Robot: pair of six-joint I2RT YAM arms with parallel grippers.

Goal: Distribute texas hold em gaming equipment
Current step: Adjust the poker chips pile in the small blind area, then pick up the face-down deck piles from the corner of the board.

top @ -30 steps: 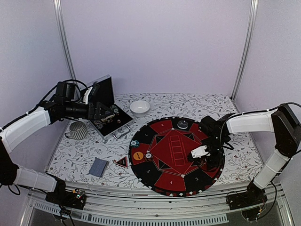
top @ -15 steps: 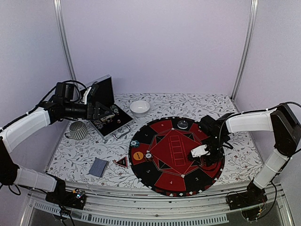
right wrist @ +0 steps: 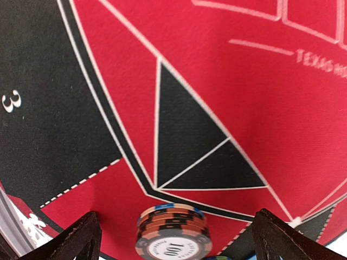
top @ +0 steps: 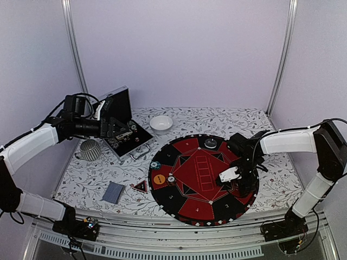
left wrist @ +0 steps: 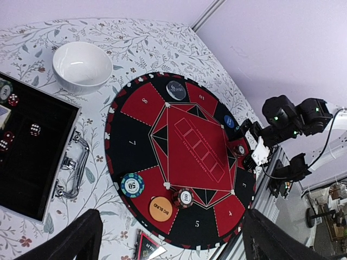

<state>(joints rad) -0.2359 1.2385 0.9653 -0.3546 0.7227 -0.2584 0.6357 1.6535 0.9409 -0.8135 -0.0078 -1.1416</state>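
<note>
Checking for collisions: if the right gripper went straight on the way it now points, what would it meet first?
Likely the mat: the right gripper points down at it, open jaws either side of the chip stack. Depth is unclear.

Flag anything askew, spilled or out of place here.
Nothing spilled or damaged. Only stragglers: the card deck and a red-black triangle marker lie on the tablecloth beside the mat, not on it. The chip stack on the mat sits straight.

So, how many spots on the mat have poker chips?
4: teal chip on the mat's left rim, red-black chip beside the orange button, blue chip near the right gripper, a stack between the fingers of the right end effector. Others may be hidden.
</note>
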